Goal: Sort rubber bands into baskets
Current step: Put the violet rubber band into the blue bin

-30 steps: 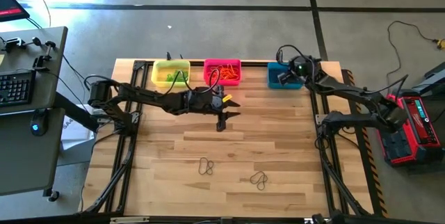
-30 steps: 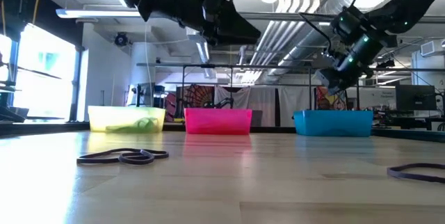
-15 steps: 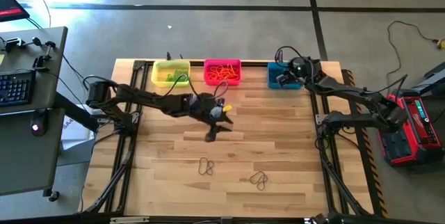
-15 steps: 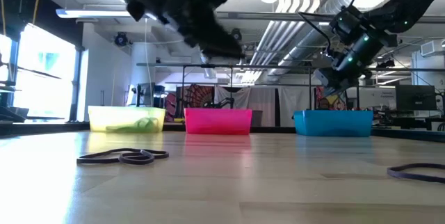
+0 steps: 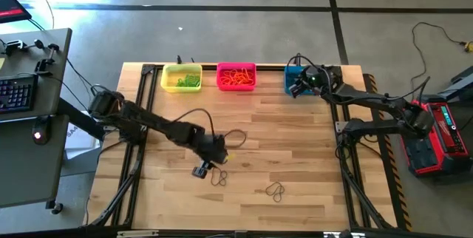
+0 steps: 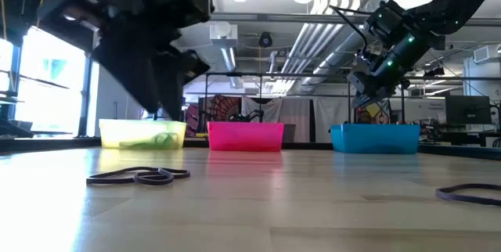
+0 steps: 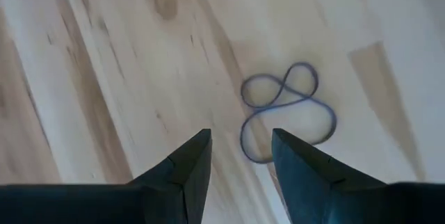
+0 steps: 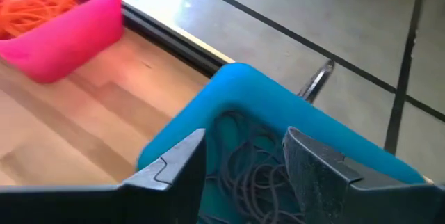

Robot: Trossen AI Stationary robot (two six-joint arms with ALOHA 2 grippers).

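Three baskets stand along the far edge: yellow (image 5: 165, 80) with green rubber bands (image 5: 188, 83), pink (image 5: 220, 77) with orange bands (image 5: 236, 76), teal (image 5: 288, 84). A dark rubber band (image 7: 285, 109) lies twisted flat on the wood. My left gripper (image 7: 240, 147) hangs open just short of it, toward the table's left (image 5: 201, 170), and touches nothing. My right gripper (image 8: 243, 154) is open above the teal basket's (image 8: 236, 88) corner, over dark bands (image 8: 243, 175) inside it. A second dark band (image 5: 276, 190) lies nearer the near edge.
Black frame rails run along the table's left, right and far sides (image 5: 347, 157). Bare wood lies between the baskets and the two loose bands. The low view shows both bands flat on the table, one at the left (image 6: 139, 176) and one at the right (image 6: 468, 195).
My left gripper has swung from beside the pink basket toward the near edge and down, and now hangs low by the left dark band. The bands on the table have not moved.
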